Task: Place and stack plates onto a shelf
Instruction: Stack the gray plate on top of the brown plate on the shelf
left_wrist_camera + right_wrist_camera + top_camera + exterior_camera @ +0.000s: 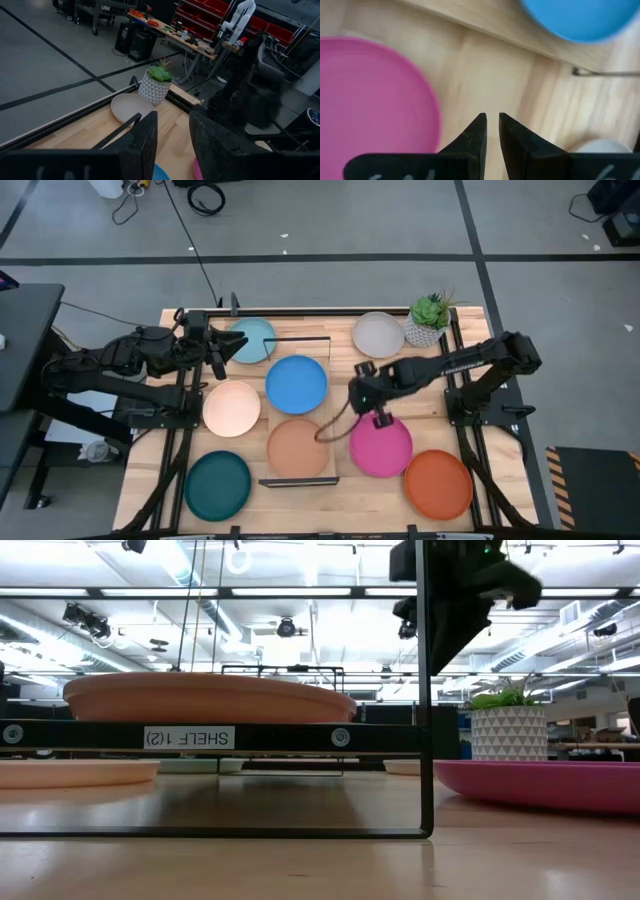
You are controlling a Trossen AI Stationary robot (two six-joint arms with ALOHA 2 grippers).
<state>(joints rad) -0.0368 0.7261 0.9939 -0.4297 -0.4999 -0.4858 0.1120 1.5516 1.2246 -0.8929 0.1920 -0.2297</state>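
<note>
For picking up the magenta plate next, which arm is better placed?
Probably the right: its gripper hangs just beside the magenta plate, fingers nearly closed and empty. The left gripper is across the table by the light blue plate.

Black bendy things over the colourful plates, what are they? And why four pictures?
They are two robot arms, the left arm and the right arm, each ending in jaws for grabbing. One picture looks down from above, one peeks along the tabletop, and two come from cameras on the arms' wrists. On the table lie eight plates and a potted plant. The blue plate and tan plate sit on the shelf; the magenta plate lies beside it. Both jaws are slightly apart and hold nothing.
</note>
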